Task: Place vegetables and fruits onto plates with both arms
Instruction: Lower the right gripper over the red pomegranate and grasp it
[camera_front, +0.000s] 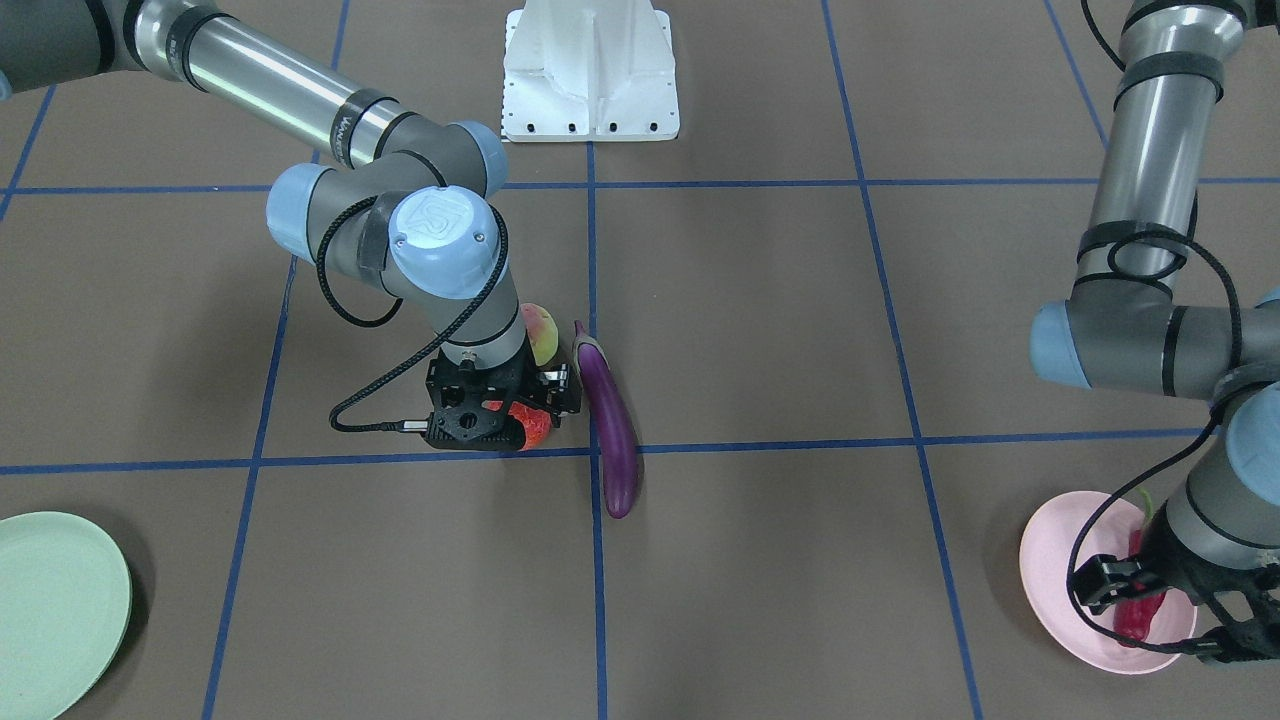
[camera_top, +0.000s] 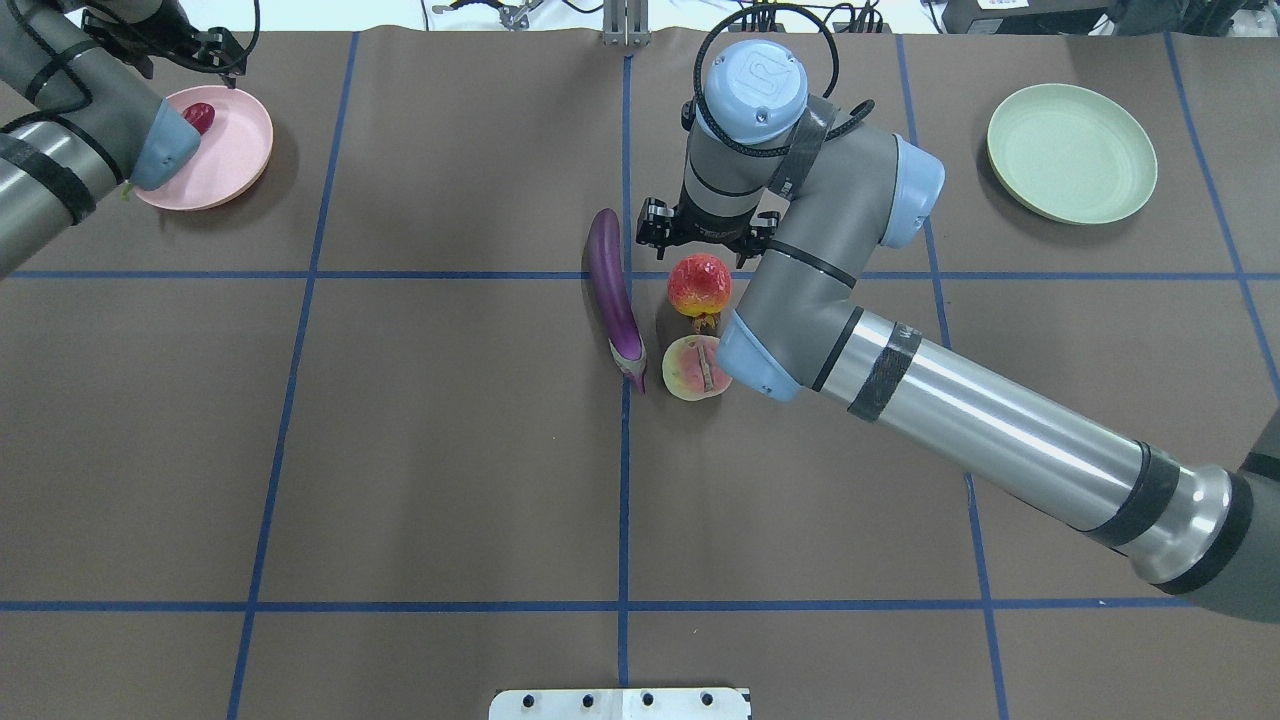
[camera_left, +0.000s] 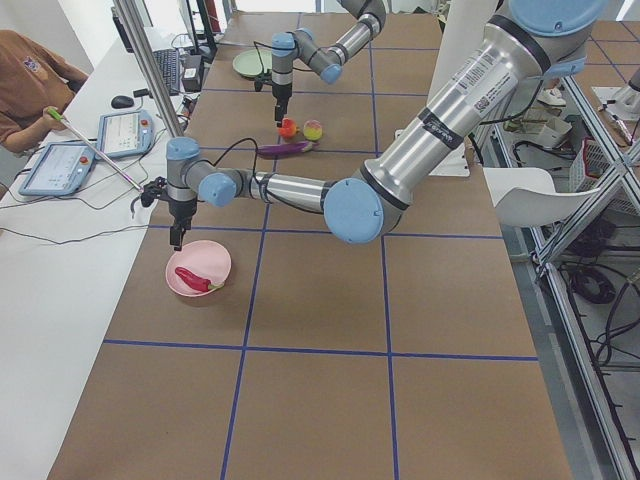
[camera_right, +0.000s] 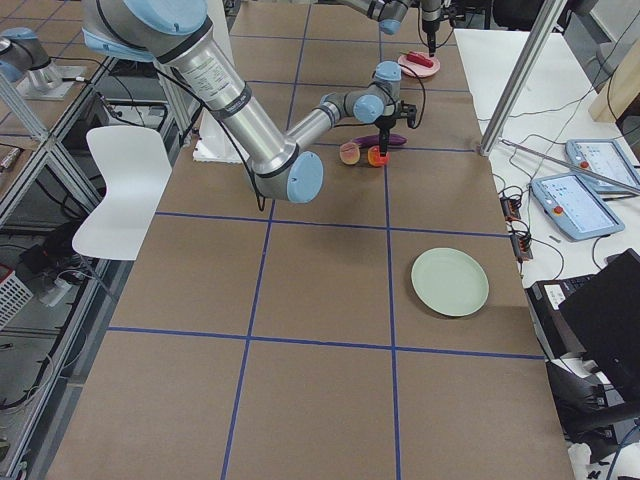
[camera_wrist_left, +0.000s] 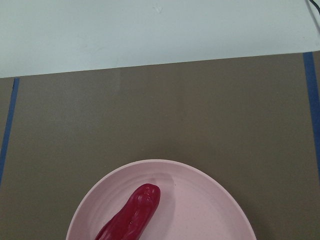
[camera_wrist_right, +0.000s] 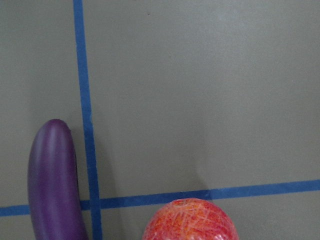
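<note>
My right gripper (camera_front: 508, 418) hangs open just above the bumpy red-orange fruit (camera_top: 698, 283) at the table's middle; the fruit also fills the bottom of the right wrist view (camera_wrist_right: 189, 220). The peach (camera_top: 693, 368) lies right behind the fruit, toward my base. The purple eggplant (camera_top: 612, 290) lies beside both. My left gripper (camera_front: 1160, 610) is open over the pink plate (camera_top: 240, 140), clear of the red chili pepper (camera_wrist_left: 132, 215) that lies in the plate. The mint green plate (camera_top: 1070, 150) holds nothing at my far right.
The white pedestal base (camera_front: 590, 70) stands at my edge of the table. Blue tape lines cross the brown surface. Beyond the far edge, a white side bench holds tablets (camera_left: 125, 130), and an operator (camera_left: 30, 80) sits there.
</note>
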